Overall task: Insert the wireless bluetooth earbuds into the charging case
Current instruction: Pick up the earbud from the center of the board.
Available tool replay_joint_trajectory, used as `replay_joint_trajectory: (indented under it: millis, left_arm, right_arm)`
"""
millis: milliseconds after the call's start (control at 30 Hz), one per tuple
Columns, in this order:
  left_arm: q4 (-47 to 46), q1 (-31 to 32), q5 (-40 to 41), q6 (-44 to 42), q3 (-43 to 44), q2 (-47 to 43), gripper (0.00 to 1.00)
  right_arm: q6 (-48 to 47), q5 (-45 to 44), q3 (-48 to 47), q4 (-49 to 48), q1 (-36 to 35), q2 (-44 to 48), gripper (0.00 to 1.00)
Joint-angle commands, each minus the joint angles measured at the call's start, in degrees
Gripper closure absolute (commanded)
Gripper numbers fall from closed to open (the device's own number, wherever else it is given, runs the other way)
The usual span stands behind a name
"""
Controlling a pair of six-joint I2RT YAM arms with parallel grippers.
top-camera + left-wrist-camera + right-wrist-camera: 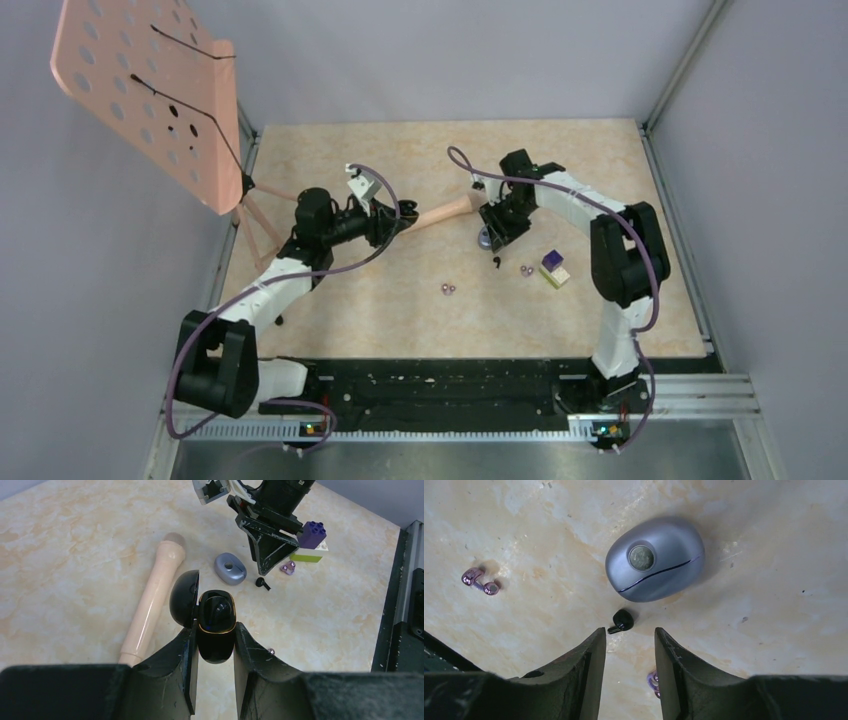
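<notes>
My left gripper (pixel 216 630) is shut on a glossy black charging case (pixel 216 611) with a gold rim, held above the table with its lid (pixel 183 597) swung open; a black shape sits inside. It also shows in the top view (pixel 405 212). My right gripper (pixel 630 637) is open and empty, pointing down at the table. One black earbud (pixel 622 620) lies just beyond its fingertips, also in the top view (pixel 497 262). A pinkish-purple earbud pair (pixel 479 580) lies to the left, and another pair (pixel 653 682) lies by the right finger.
A closed grey-blue oval case (pixel 655 558) lies under the right gripper (pixel 497 232). A beige wooden rod (pixel 445 212) lies between the arms. A purple-and-cream block (pixel 554 268) sits to the right. A pink perforated board on a stand (pixel 150 90) leans at the far left.
</notes>
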State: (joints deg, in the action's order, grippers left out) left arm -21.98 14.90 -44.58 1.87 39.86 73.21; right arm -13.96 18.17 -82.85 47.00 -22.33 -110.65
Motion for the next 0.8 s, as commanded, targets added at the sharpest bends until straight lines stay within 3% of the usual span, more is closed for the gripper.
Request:
replay_joint_trajectory:
  millis: [0,767]
  left_arm:
    - [0.6,-0.1,1.9,0.8,-0.3,-2.5,1.0]
    - [2.6,-2.5,4.4,0.3,-1.8,-5.3,1.0]
  right_arm:
    - [2.3,-1.0,0.4,-2.9,0.3,-1.2,0.59]
    - [2.2,-0.2,2.5,-2.6,-2.3,-3.7,0.71]
